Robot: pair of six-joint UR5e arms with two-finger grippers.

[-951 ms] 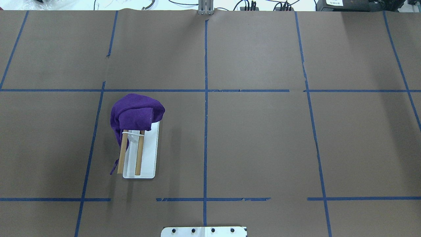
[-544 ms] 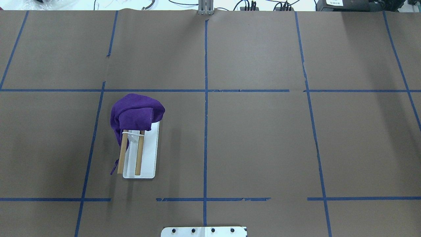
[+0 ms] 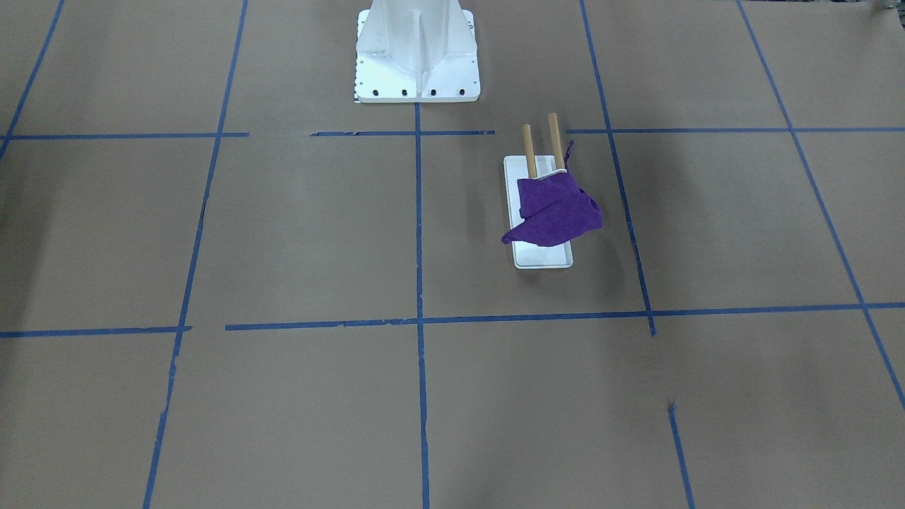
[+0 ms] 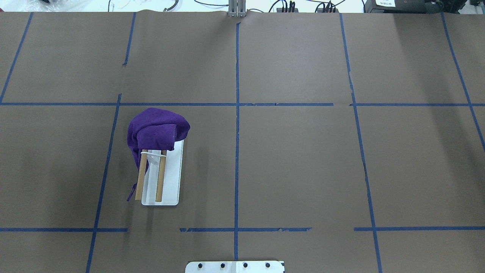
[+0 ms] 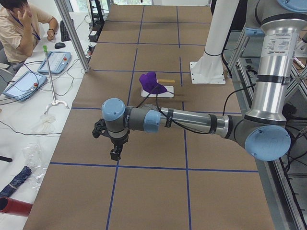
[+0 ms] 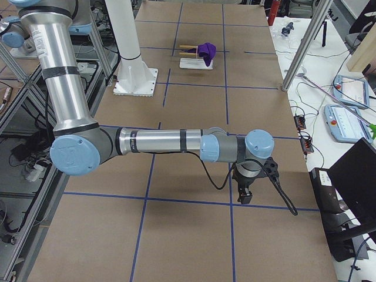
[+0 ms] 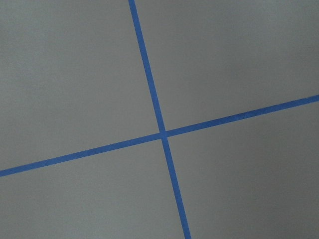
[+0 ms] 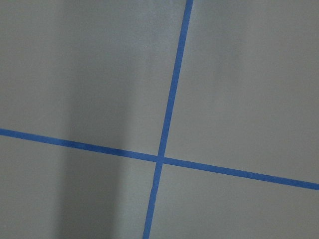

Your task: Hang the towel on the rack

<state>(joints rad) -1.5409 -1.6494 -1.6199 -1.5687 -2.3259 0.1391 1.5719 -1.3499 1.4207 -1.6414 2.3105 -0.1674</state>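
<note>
In the front-facing view, we are seeing the purple towel (image 3: 555, 212) lying bunched over the lower ends of the two wooden rods of the rack (image 3: 541, 258), right of centre in the frame. One corner is drooping toward the lower left over the white base plate. The white pedestal (image 3: 417, 63) is standing at the top centre, and no arm is showing here.

In the overhead view, the rack is sitting in the left half of the table (image 4: 303, 163). The towel is covering the upper ends of the rods, and a thin strand is hanging beside the left rod.

In the left side view, the left gripper (image 5: 115, 153) is hanging high over the table at left centre, well apart from the rack at upper middle. We cannot tell whether its fingers are spread or pressed together.

In the right side view, the right gripper (image 6: 244, 195) is hanging high over the table at lower right, far from the rack at the top, and we cannot tell its state either.

Both wrist views are showing only bare table and crossing tape lines (image 7: 162, 133).

We are judging the hanging as done. The next move is calling for little more than checking that the bunched cloth is sitting securely
</note>
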